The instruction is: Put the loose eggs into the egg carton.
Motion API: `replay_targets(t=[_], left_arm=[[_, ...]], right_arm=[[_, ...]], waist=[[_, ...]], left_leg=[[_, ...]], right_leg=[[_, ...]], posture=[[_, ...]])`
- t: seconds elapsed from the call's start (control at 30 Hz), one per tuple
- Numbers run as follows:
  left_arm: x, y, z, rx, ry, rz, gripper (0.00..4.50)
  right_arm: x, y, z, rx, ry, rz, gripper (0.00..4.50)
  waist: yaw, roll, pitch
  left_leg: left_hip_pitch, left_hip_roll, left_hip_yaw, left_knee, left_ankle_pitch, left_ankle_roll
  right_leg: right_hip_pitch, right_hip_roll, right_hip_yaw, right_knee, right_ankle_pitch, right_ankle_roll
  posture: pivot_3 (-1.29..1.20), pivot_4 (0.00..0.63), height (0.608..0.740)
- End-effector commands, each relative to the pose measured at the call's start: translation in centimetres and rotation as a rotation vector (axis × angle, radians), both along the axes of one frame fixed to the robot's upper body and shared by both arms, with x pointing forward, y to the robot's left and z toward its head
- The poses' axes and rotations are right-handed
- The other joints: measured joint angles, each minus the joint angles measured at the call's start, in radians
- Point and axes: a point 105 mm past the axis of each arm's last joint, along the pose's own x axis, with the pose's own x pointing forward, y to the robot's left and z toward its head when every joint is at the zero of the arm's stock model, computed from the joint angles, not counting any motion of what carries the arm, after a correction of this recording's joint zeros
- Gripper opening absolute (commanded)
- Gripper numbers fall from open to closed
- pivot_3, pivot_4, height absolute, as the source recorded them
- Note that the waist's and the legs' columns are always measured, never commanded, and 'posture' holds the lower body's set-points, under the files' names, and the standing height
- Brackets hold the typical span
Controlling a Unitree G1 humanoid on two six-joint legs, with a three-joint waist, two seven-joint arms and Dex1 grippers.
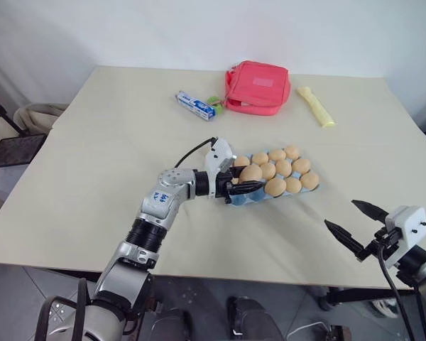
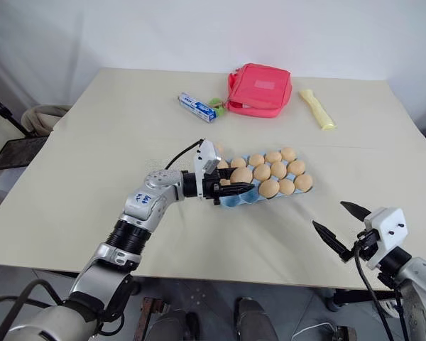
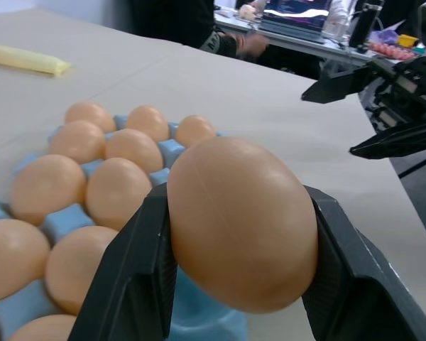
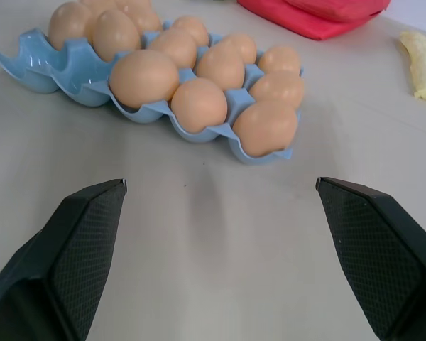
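The light blue egg carton (image 1: 238, 199) lies on the table right of centre, with several tan-orange eggs (image 1: 284, 168) seated in its cups. My left gripper (image 1: 245, 182) hovers level over the carton's left end, shut on one egg (image 3: 241, 220), which sits between its black fingers (image 3: 138, 270). An empty blue cup shows just beneath that egg. My right gripper (image 1: 341, 214) hangs near the table's front right edge, open and holding nothing, pointing toward the carton (image 4: 28, 53) from a short distance.
A red zip pouch (image 1: 258, 87) sits at the back of the table, with a blue-and-white tube (image 1: 194, 105) to its left and a pale yellow object (image 1: 316, 106) to its right. A person's hand (image 3: 248, 44) shows at a desk beyond the table.
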Motion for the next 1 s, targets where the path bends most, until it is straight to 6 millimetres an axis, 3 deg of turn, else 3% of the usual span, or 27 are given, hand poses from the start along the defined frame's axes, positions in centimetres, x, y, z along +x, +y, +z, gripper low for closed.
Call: replay_targets(t=[0.03, 0.3, 0.33, 0.53, 0.8, 1.0], left_arm=[[-0.1, -0.8, 0.7, -0.010, -0.030, -0.028, 1.98], [0.2, -1.5, 0.5, -0.022, -0.030, -0.030, 4.36], [0.3, -1.5, 0.5, -0.026, -0.030, -0.021, 4.45], [0.7, -0.6, 1.8, -0.058, -0.085, 0.010, 4.45], [1.8, 5.7, 4.1, -0.113, -0.196, 0.180, 4.45], [2.1, 11.9, 5.6, -0.208, -0.289, 0.443, 4.45]], right_arm=[[-0.4, -0.2, 1.7, -0.020, -0.074, -0.016, 4.50], [-0.6, -0.5, 2.0, -0.028, -0.082, -0.024, 4.50], [-0.6, -0.5, 2.0, -0.028, -0.081, -0.024, 4.50], [-0.6, -0.6, 2.0, -0.032, -0.081, -0.022, 4.50], [-0.4, -0.7, 2.0, -0.030, -0.077, -0.014, 4.50], [0.2, -0.6, 1.8, -0.025, -0.075, 0.008, 4.50]], waist=[[0.000, 0.000, 0.000], [0.000, 0.000, 0.000], [0.000, 0.000, 0.000], [0.000, 0.000, 0.000], [0.000, 0.000, 0.000], [0.001, 0.000, 0.000]], left_leg=[[0.000, 0.000, 0.000, 0.000, 0.000, 0.000], [-0.001, 0.000, 0.000, 0.000, 0.000, 0.001], [-0.001, 0.000, 0.000, 0.000, 0.000, 0.001], [-0.001, 0.000, 0.000, 0.000, 0.000, 0.001], [0.000, 0.001, 0.000, 0.000, 0.000, 0.000], [0.000, 0.001, 0.000, 0.000, 0.000, 0.000]], right_leg=[[0.000, 0.000, 0.000, 0.000, 0.000, 0.000], [0.000, 0.000, 0.000, 0.000, 0.000, 0.000], [0.000, 0.000, 0.000, 0.000, 0.000, 0.000], [0.000, 0.000, 0.000, 0.000, 0.000, 0.000], [0.000, 0.001, 0.000, 0.001, 0.000, 0.000], [0.000, -0.001, 0.000, 0.001, 0.000, 0.000]], posture=[[0.00, 0.150, 0.740], [0.00, 0.150, 0.740], [0.00, 0.150, 0.740], [0.00, 0.150, 0.740], [0.00, 0.150, 0.740], [0.00, 0.150, 0.740]])
